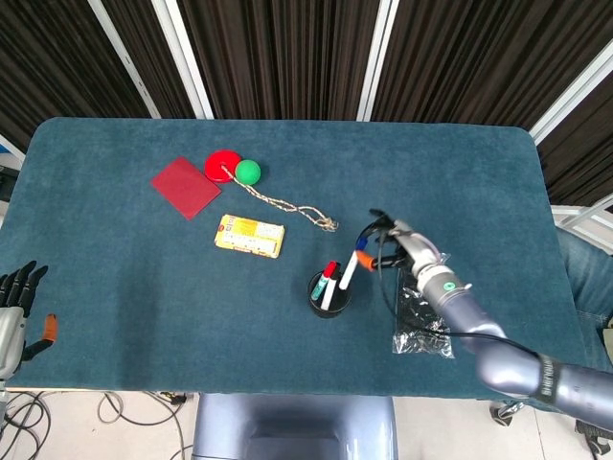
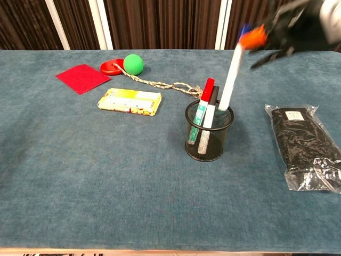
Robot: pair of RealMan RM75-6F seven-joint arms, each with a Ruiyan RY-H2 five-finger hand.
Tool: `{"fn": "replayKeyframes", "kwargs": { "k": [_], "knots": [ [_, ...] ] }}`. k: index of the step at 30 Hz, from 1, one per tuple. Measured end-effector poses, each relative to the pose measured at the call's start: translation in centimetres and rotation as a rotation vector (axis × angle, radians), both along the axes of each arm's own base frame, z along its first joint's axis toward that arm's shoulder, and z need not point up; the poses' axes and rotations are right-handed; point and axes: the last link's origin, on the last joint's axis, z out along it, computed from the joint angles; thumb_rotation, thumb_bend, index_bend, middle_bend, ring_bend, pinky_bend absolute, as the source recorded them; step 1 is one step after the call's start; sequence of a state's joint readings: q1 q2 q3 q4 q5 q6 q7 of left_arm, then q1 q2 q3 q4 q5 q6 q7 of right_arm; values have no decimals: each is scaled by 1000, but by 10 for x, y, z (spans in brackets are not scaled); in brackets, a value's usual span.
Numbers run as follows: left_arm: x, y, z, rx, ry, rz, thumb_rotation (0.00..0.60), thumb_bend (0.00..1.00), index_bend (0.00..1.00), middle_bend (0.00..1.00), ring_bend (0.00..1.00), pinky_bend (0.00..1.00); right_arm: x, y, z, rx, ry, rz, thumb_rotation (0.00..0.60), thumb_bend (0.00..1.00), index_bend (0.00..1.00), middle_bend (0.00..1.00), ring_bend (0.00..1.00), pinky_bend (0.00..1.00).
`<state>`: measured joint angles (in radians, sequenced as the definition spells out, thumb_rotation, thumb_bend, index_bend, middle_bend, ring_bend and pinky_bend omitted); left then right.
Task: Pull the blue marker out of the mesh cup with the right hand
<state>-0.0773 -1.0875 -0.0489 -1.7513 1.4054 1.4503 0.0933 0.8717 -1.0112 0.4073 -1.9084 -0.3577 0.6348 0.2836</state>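
The black mesh cup (image 2: 209,133) stands right of the table's middle, with a red marker (image 2: 205,93) and other markers leaning in it. My right hand (image 2: 290,21), blurred at the top right of the chest view, pinches the blue cap end of the blue marker (image 2: 230,74). The marker's white body hangs slanted, and its lower end is still at the cup's rim. From the head view, the right hand (image 1: 385,244) sits up and right of the cup (image 1: 329,293), and the marker (image 1: 351,270) runs between them. My left hand (image 1: 14,307) hovers off the table's near left edge, holding nothing.
A black packet in clear plastic (image 2: 306,146) lies right of the cup. At the back left are a yellow box (image 2: 129,101), a red square pad (image 2: 82,78), a red disc (image 2: 111,66), a green ball (image 2: 133,64) and a braided rope (image 2: 160,84).
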Motion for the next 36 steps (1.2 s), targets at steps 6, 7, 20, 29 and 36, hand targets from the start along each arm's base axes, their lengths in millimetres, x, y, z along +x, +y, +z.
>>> {"fn": "replayKeyframes", "kwargs": {
  "k": [6, 7, 20, 29, 36],
  "knots": [
    [1, 0, 0, 2, -11, -1, 600, 509, 73, 0, 0, 38, -6, -4, 46, -64, -11, -9, 600, 498, 616, 0, 0, 172],
    [1, 0, 0, 3, -11, -1, 600, 509, 73, 0, 0, 38, -9, -3, 50, -67, -7, -12, 600, 498, 616, 0, 0, 172],
    [0, 0, 0, 7, -15, 5, 600, 509, 73, 0, 0, 38, -45, 26, 30, 84, 56, -10, 600, 496, 616, 0, 0, 172],
    [0, 0, -1, 1, -17, 11, 600, 509, 74, 0, 0, 38, -68, 30, -19, 209, 103, 5, 600, 282, 468, 0, 0, 172],
    [0, 1, 1, 4, -23, 17, 600, 509, 77, 0, 0, 42, -75, 22, -32, 237, 206, 55, 600, 151, 32, 0, 0, 171]
  ]
}}
